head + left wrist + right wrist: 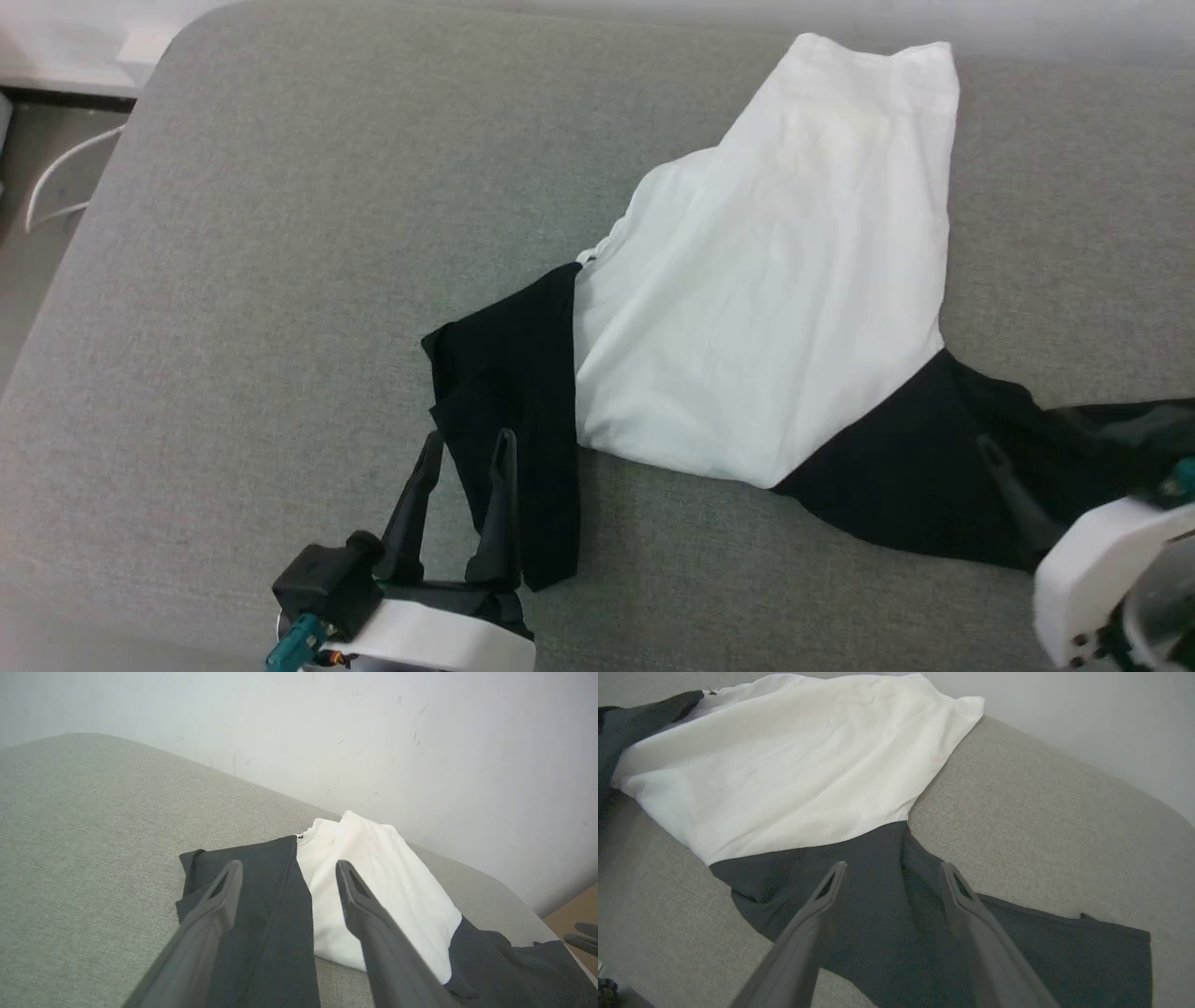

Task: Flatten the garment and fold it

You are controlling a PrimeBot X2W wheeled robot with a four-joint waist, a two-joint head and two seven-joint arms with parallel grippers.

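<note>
Grey fabric surface (233, 280); the shirt (775, 280) lies crumpled on it, white body between two black sleeves.

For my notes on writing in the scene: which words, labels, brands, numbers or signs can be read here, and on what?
None can be read. The shirt is plain white and black, the grey fabric surface has no print, and the wall carries only scuff marks.

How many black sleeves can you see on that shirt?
2. One sleeve lies folded on the robot's left of the shirt's white body, by the open left fingers; the other sleeve spreads out on the right, by the open right fingers.
</note>
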